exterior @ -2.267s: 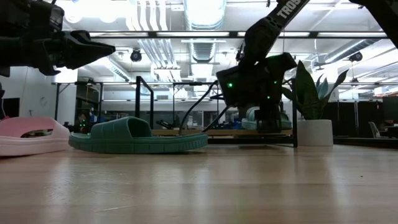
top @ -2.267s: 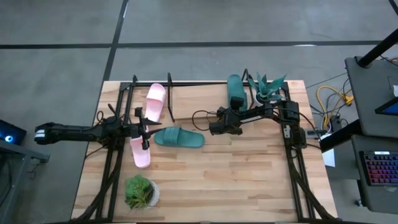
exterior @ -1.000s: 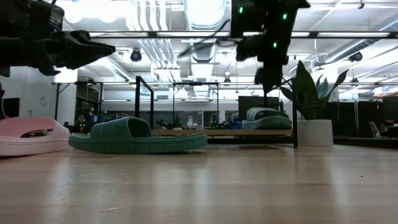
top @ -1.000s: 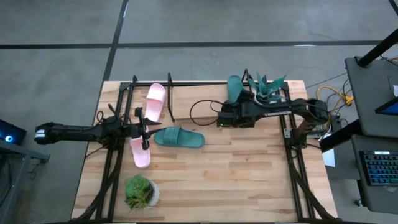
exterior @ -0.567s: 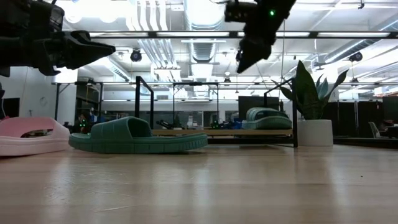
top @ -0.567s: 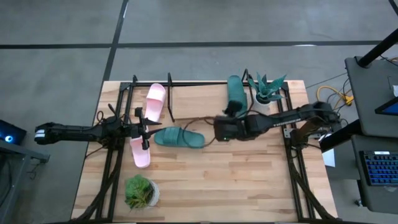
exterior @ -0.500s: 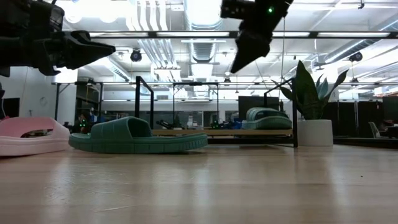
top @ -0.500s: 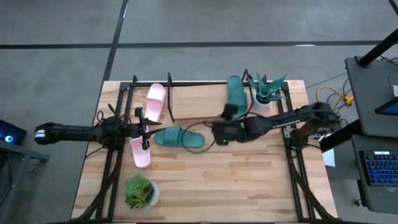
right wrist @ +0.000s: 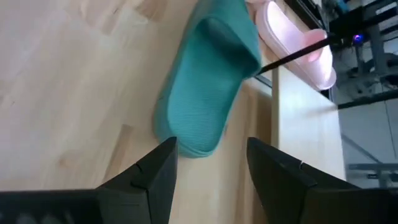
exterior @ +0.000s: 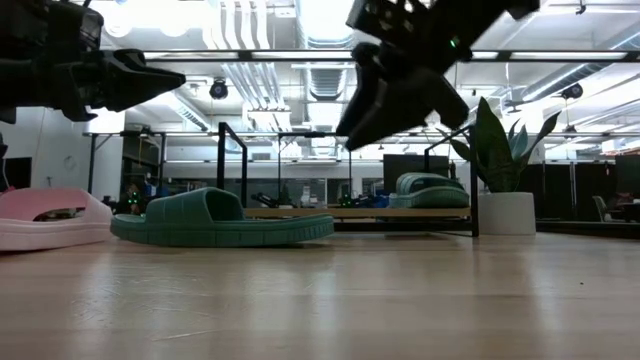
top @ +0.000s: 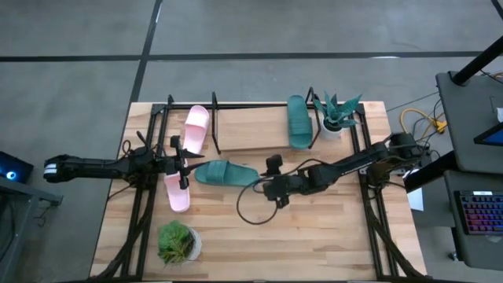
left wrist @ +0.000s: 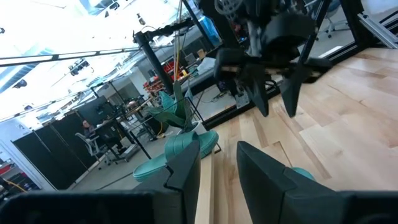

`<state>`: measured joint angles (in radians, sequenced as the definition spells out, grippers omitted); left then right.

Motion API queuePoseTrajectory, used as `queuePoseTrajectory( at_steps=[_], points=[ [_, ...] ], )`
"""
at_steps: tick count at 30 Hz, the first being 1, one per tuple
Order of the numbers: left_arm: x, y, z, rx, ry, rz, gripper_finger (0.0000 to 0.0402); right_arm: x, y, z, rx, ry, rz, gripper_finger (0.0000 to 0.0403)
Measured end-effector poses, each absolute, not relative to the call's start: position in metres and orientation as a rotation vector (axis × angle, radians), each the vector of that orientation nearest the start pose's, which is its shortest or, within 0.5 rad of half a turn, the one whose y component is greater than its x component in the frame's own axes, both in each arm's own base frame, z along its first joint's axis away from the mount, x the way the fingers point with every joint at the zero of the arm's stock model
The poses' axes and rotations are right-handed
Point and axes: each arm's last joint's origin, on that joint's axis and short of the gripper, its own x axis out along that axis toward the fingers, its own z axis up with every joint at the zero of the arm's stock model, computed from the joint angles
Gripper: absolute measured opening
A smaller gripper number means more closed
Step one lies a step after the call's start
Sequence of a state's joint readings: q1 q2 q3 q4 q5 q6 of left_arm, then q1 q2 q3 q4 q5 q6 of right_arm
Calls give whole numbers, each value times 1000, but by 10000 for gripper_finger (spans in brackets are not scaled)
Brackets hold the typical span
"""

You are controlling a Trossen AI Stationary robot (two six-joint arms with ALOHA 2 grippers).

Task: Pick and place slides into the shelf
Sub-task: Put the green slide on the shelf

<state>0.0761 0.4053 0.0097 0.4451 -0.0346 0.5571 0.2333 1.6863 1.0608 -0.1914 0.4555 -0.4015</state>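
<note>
One teal slide [top: 226, 173] lies flat on the table on its sole, also seen in the low view [exterior: 220, 220] and the right wrist view [right wrist: 208, 81]. A second teal slide [top: 299, 120] rests on the shelf [top: 251, 127] at its right end, and a pink slide [top: 196, 128] lies on the table left of the shelf. Another pink slide [top: 178, 192] lies on the table. My right gripper [top: 265, 187] hovers open just right of the table's teal slide, above it [exterior: 375, 125], its fingers [right wrist: 155, 180] pointing at the slide's near end. My left gripper [top: 182, 169] waits open at the left.
A small leafy potted plant [top: 179, 242] stands near the table's front left. A spiky plant in a white pot [top: 339, 110] stands beside the shelf's right end. A black cable [top: 251, 212] on my right arm loops in the air by its gripper. Black arm-mount frames run along both sides.
My right gripper has moved from beside the shelf's right end toward the near edge and leftward, coming toward the teal slide on the table and tipping its fingers toward it. The teal slide on the shelf has stayed put.
</note>
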Motion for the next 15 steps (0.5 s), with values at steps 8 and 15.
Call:
queuePoseTrajectory(
  at_steps=[8,15],
  points=[
    [123,10,173,557,-17,121,91,331,69,176,-620,769,72,183],
    [123,10,173,557,-18,122,91,332,71,167,-743,741,124,192]
  ],
)
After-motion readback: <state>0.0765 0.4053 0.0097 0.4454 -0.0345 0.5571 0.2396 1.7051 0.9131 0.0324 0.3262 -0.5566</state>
